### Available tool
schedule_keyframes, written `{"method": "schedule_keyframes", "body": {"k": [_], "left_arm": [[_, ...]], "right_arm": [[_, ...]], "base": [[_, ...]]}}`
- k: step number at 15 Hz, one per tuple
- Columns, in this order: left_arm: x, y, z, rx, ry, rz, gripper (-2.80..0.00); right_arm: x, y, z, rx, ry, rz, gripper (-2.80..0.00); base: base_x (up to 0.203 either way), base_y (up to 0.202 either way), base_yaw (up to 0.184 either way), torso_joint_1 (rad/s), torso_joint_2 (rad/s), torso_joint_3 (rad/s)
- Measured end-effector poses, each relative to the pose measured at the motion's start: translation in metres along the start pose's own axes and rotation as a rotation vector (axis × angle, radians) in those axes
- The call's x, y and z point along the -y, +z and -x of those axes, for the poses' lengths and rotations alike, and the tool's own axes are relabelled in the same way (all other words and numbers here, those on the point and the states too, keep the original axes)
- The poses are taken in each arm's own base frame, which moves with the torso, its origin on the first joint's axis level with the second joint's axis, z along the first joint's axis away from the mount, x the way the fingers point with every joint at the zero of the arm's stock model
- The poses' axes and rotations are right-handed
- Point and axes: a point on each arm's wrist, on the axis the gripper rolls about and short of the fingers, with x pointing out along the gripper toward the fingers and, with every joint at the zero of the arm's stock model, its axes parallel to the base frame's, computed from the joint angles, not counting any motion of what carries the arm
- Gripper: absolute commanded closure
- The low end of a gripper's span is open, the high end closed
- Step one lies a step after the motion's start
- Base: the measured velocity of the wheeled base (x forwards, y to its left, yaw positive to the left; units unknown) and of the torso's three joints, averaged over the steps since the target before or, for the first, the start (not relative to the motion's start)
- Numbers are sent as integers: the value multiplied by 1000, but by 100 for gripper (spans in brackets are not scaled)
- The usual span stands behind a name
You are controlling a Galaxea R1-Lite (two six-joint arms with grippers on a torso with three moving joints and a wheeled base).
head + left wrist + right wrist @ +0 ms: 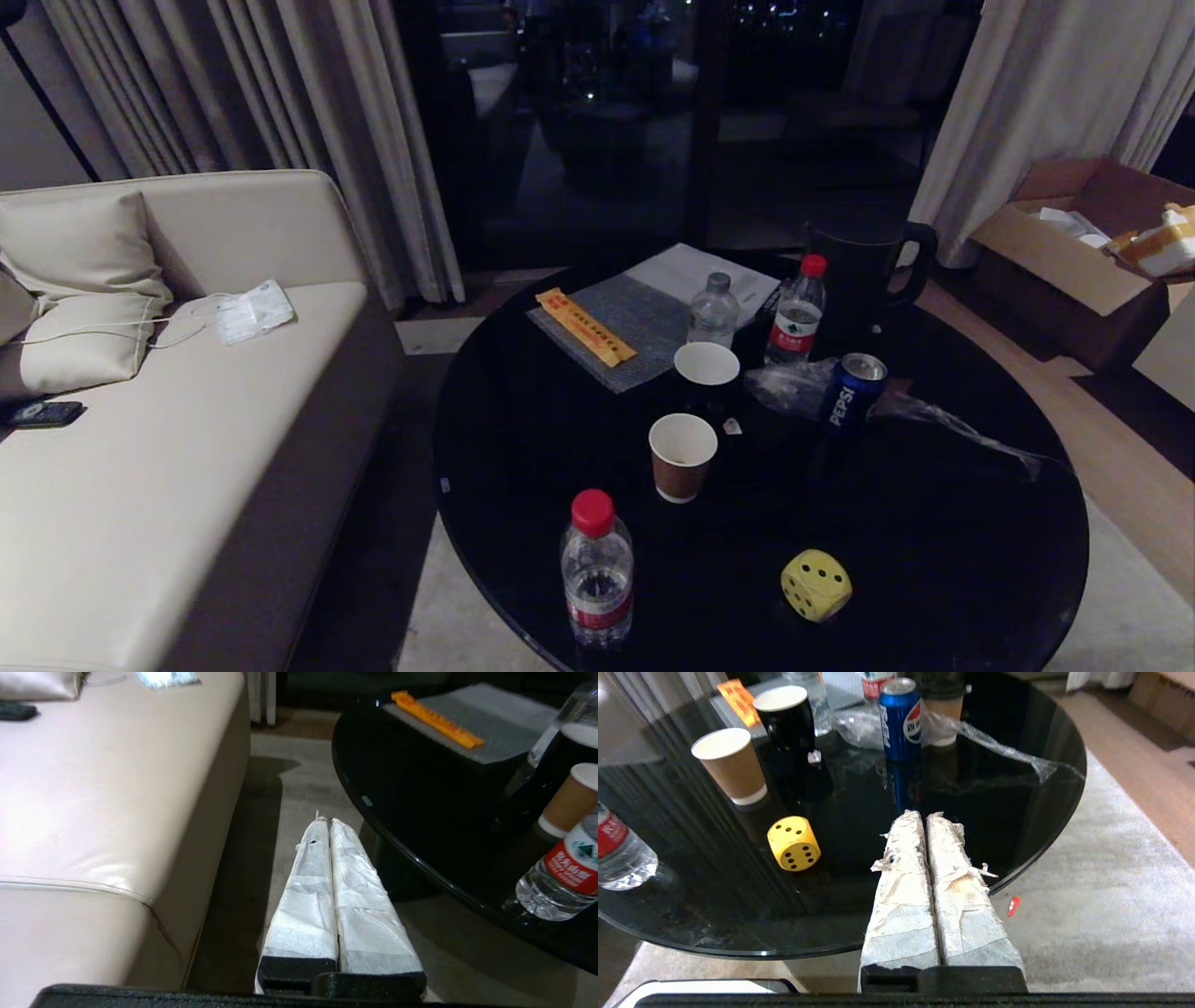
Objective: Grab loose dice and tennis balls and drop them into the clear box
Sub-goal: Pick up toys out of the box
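Taped white, the right gripper [926,814] hangs low at the near rim of the round black table [1031,858], its two fingers pressed flat together on nothing. Just beyond its tips and to the robot's left sits the yellow die [794,843], alone on the glass near that edge. Farther in stand a brown paper cup [730,765], a black cup [787,716] and a Pepsi can [901,718], with crumpled clear plastic [994,749] trailing behind the can. A red-capped water bottle [597,569] stands at the near-left edge. The left gripper [329,821] is likewise closed and empty, over the floor between the beige sofa [117,788] and the table.
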Motion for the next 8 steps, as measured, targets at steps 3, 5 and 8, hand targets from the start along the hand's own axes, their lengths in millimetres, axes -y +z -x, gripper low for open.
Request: {"method": "schedule_keyframes", "body": {"k": [3,5,8], "left_arm": [[0,0,0,0,-1,-3,0],[0,0,0,0,-6,-9,0],[0,0,0,1,3,17,0]], "right_arm": [[0,0,0,-1,0,0,0],[0,0,0,-1,-1,1,0],[0,0,0,-1,-1,-3,0]], "base": [[0,0,0,2,1,-161],[0,0,0,3,2,-33],[0,0,0,1,3,-9]]}}
